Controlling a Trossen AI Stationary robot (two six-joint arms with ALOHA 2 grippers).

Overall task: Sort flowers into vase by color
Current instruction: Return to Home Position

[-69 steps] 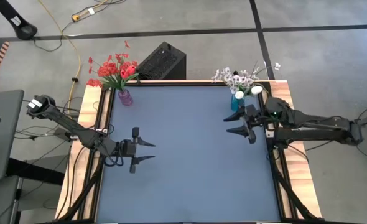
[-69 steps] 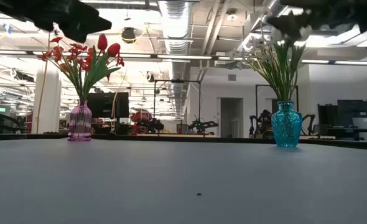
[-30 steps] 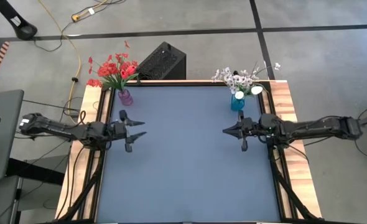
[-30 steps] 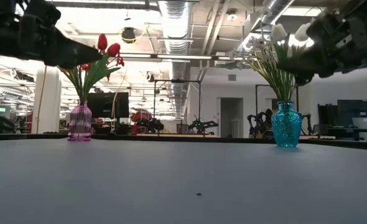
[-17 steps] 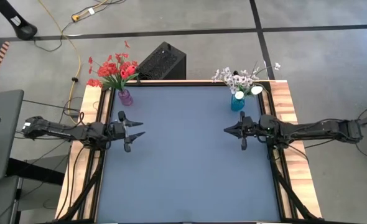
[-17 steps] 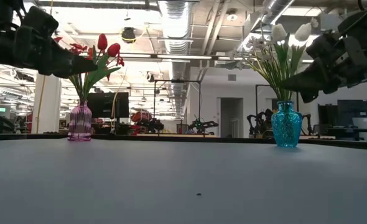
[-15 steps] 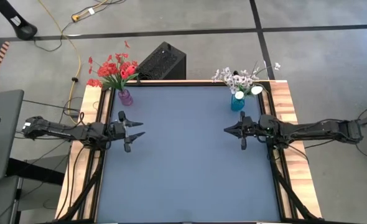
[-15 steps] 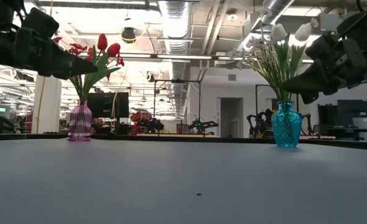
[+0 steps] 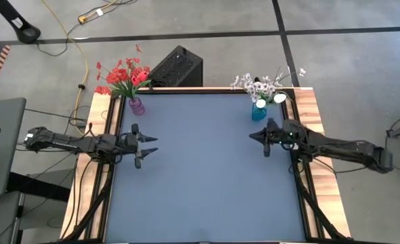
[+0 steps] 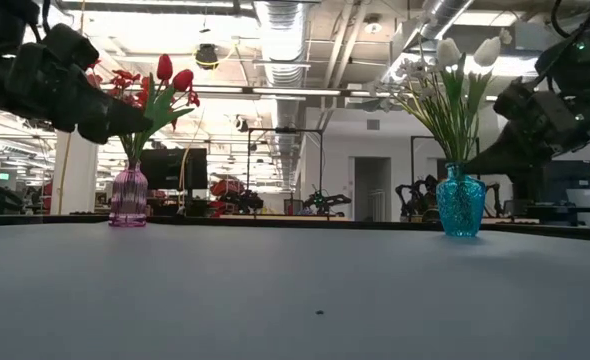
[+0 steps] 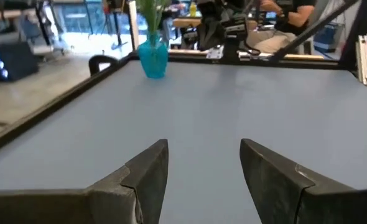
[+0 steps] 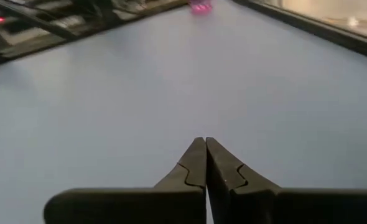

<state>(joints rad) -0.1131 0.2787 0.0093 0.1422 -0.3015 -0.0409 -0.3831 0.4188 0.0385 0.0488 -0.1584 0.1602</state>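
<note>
- Closest to the low camera it's just the blue tabletop [image 9: 200,196], with one tiny dark speck [image 10: 319,312] on it.
- About midway back, the left gripper [image 9: 152,143] hangs above the left side of the table, pointing in toward the middle. Its wrist cam shows the two fingers [image 11: 149,171] spread apart with nothing between them.
- Across from it, the right gripper [image 9: 254,134] hangs above the right side, pointing back at the left one and well apart from it. Its fingers are pressed together tip to tip, and they're not holding anything.
- At the far edge, in the left corner, the pink vase [image 9: 137,106] stands upright with the red flowers [image 9: 124,73] bunched in it.
- At the far edge toward the right corner, the blue vase [image 9: 257,110] is also upright with the white flowers [image 9: 261,85] in it. The right gripper sits near this one, just on the nearer side of it and not touching.
- Past the table there's a black box [image 9: 176,66] on the floor between the two vases, and a yellow cable [image 9: 71,30] trailing off to the left.
</note>
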